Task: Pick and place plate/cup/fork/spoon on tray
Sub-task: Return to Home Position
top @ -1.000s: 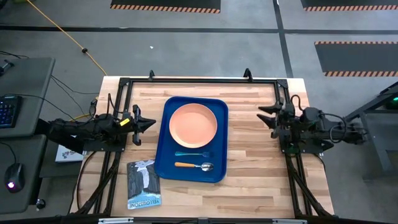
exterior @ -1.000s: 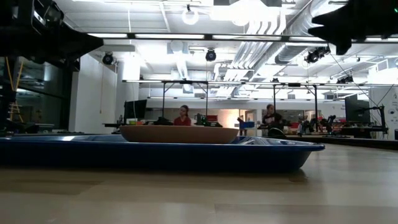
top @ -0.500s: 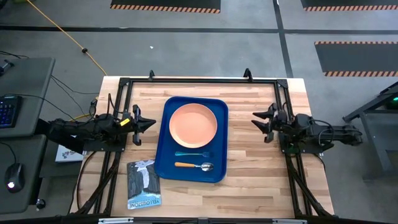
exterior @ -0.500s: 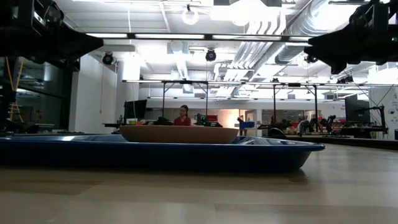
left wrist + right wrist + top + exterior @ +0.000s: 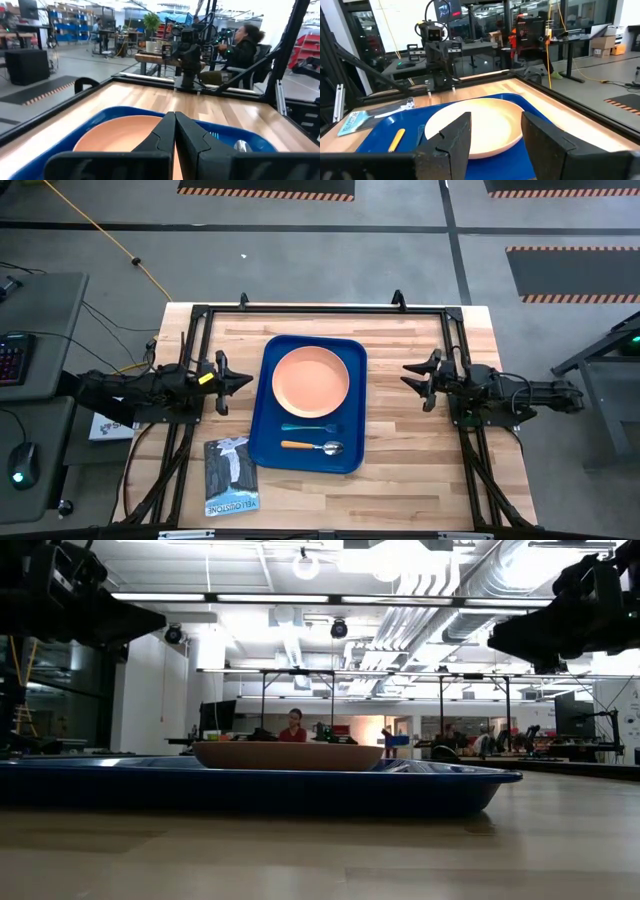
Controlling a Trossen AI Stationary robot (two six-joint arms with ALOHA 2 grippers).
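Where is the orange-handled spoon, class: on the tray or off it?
On the tray: the spoon lies inside its raised rim, next to the fork.

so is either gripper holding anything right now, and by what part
Nothing is held. The left gripper is shut on nothing, the right gripper open and empty, either side of the tray.

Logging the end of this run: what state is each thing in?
plate: lying on the tray, empty.
fork: lying on the tray, between plate and spoon.
spoon: lying on the tray.
tray: flat on the table.
left gripper: shut, empty.
right gripper: open, empty.
booklet: flat on the table, off the tray.
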